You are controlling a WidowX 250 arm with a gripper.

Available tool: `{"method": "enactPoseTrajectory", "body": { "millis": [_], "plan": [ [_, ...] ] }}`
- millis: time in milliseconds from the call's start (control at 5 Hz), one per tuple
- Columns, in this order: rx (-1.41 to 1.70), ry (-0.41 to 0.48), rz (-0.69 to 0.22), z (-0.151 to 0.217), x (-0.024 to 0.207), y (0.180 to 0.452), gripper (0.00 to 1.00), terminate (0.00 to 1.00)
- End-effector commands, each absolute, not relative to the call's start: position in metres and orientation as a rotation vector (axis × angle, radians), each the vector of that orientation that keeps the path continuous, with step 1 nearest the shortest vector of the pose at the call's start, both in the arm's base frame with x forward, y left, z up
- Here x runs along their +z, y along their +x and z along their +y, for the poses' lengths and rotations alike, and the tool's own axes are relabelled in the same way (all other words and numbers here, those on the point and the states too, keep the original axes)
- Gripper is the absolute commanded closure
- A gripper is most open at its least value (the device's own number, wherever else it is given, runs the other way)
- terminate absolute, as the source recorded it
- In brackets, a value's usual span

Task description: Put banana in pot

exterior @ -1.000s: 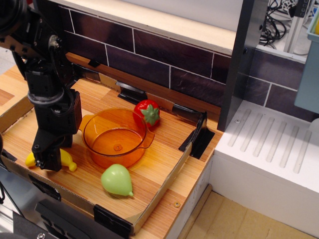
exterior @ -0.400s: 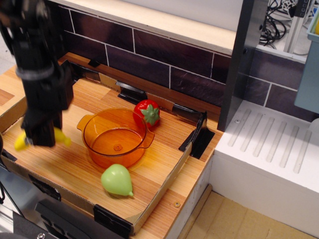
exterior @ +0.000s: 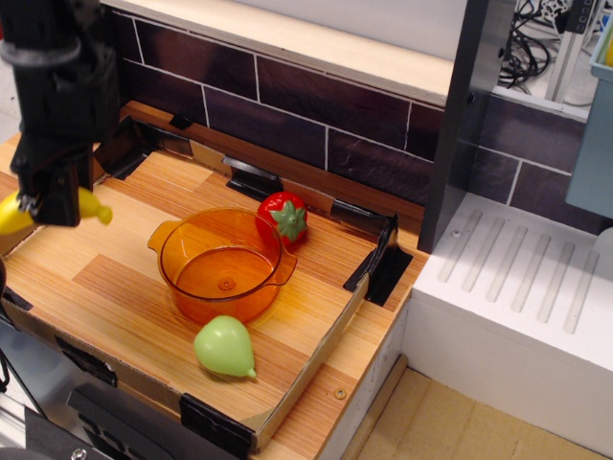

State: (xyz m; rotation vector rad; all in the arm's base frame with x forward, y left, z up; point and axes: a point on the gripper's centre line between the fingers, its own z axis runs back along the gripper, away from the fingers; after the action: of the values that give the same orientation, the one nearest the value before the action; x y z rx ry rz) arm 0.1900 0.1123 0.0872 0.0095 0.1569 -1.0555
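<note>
- The gripper (exterior: 50,206) is clamped on the banana (exterior: 94,207), which hangs in the air above the left edge of the wooden tray (exterior: 316,331), clear of the surface
- Yellow shows on both sides of the black fingers, so the banana's long axis runs roughly left to right across the picture, crosswise to the grip
- The pot (exterior: 222,263) sits on the tray to the right of the gripper and lower in the picture, mouth up and with nothing in it
- The relation that matters: the pot lies off to the right and below the held banana, with bare wood between them, so the carry likely needs a sideways travel toward the pot before any lowering
- The banana looks shorter than the pot's mouth is wide, so it should fit whichever way it turns
- The strawberry (exterior: 283,218) touches the pot's far rim and the pear (exterior: 225,346) lies just in front of the pot; neither lies on the direct path from the left
</note>
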Motion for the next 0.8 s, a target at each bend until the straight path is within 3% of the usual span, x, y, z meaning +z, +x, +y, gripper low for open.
{"method": "enactPoseTrajectory", "body": {
  "millis": [0, 600],
  "plan": [
    [-1.018, -0.003, 0.163, 0.075, 0.088, 0.219, 1.00, 0.00],
    [-0.970, 0.019, 0.147, 0.047, 0.059, 0.243, 1.00, 0.00]
  ]
}}
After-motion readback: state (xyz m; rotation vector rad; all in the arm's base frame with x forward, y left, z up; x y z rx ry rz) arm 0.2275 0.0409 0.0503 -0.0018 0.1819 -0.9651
